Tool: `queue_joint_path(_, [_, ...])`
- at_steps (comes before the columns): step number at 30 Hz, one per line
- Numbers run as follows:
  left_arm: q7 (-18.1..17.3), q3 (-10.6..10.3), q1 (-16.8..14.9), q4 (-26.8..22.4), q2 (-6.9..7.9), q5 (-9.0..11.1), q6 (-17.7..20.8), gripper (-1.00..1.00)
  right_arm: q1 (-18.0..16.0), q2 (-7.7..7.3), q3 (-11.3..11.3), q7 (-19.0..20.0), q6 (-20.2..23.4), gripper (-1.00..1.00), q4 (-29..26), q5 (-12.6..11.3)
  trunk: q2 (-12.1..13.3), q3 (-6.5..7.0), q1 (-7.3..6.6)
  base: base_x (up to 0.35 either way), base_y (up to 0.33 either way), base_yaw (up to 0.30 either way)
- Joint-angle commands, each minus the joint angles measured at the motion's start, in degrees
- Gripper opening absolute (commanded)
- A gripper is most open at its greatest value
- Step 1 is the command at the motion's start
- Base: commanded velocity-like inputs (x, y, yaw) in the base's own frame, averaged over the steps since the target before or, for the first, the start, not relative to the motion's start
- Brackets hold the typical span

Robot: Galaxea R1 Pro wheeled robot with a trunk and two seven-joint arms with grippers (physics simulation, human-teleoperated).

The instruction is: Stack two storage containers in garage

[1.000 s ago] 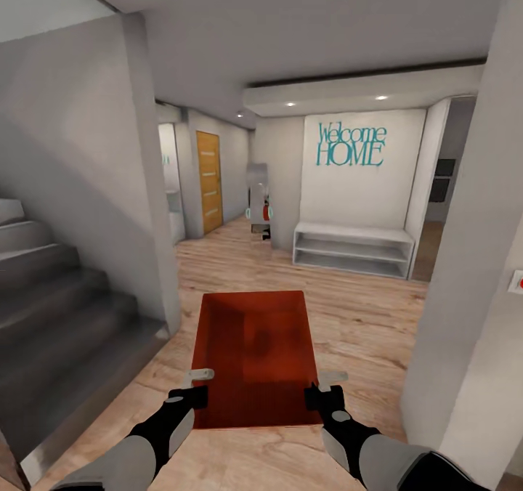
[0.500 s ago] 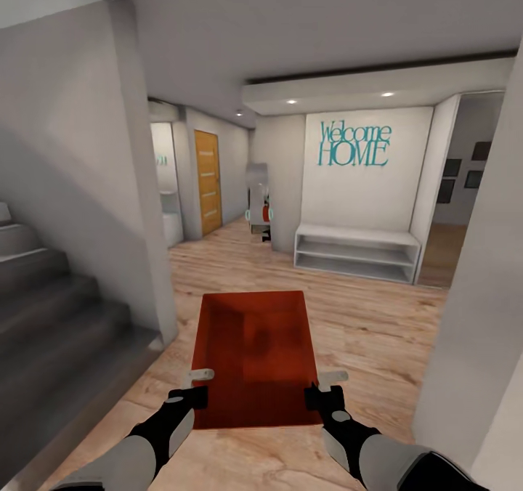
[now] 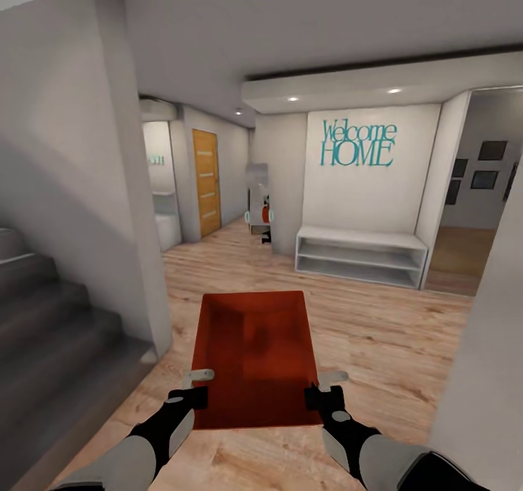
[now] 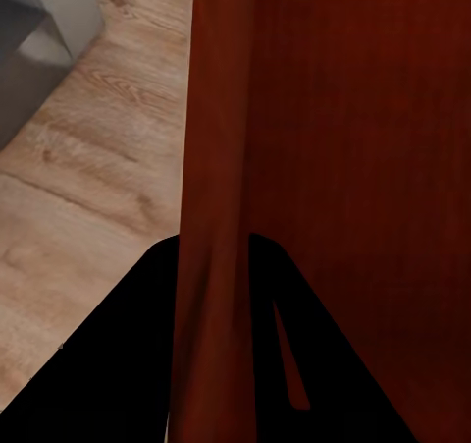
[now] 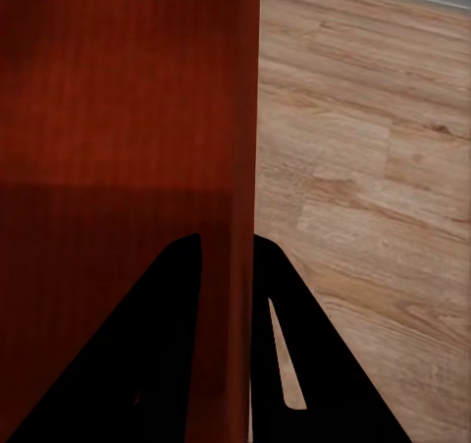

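Item: one orange-red storage container (image 3: pixel 256 356), open top, empty inside, carried level in front of robot above light wood plank floor (image 3: pixel 378 331), long axis pointing toward the white shelf unit (image 3: pixel 361 256). Left gripper (image 3: pixel 192 386) on container's left wall near the robot-side end; in left wrist view the wall (image 4: pixel 211 217) runs betw. the two dark fingers (image 4: pixel 118 364), one finger inside bin, one outside, closed onto the wall w/ no visible gap. Right gripper (image 3: pixel 325 387) likewise on the right wall near the robot-side end; right wrist view shows the wall (image 5: pixel 235 168) pinched betw. its fingers (image 5: pixel 324 364), floor boards on the outer side. Both arms in grey sleeves w/ black wrists. Surroundings, ref. shelf unit: unit is low, white, two-tier, set in a recess straight ahead, beyond the container; teal "Welcome HOME" lettering (image 3: pixel 358 144) on wall directly above it; two recessed ceiling lights above that. Left of unit: corridor w/ an orange wood door (image 3: pixel 207 182); a small object at corridor corner, too small to identify. Right of unit: opening to another room w/ dark frames on wall (image 3: pixel 485 164). Far left of unit, beside the robot: grey staircase (image 3: pixel 51 331) in front of a grey-white wall. White wall edge near robot on the right.
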Motion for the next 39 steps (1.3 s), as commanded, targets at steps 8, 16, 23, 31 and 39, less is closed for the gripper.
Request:
queue_joint_path(8, [0.37,2.70,-0.07,-0.19,2.71,2.31,0.40,-1.00,-0.03,0.00,-3.45,-0.10,-0.10,-1.00,-0.10,0.32,-0.06,-0.08,0.04,0.322,0.000,0.000])
queue_joint_path(16, [0.37,2.70,-0.06,-0.19,2.71,2.31,0.39,-1.00,-0.03,0.00,-3.45,-0.09,-0.11,-1.00,-0.10,0.32,-0.06,-0.08,0.04,0.322,0.000,0.000])
queue_joint_path(23, [0.37,2.70,-0.07,-0.19,2.71,2.31,0.40,-1.00,-0.03,0.00,-3.45,-0.10,-0.02,-1.00,-0.10,0.32,-0.06,-0.08,0.04,0.322,0.000,0.000])
queue_joint_path(31, [0.37,2.70,-0.07,-0.10,2.80,2.31,0.40,-1.00,-0.03,0.00,-3.45,-0.10,-0.03,-1.00,-0.10,0.32,-0.06,-0.08,0.04,0.322,0.000,0.000])
queue_joint_path(39, [0.37,2.70,-0.06,-0.10,2.84,2.31,0.40,-1.00,-0.03,0.00,-3.45,-0.10,-0.02,-1.00,-0.10,0.32,-0.06,-0.08,0.04,0.322,0.000,0.000])
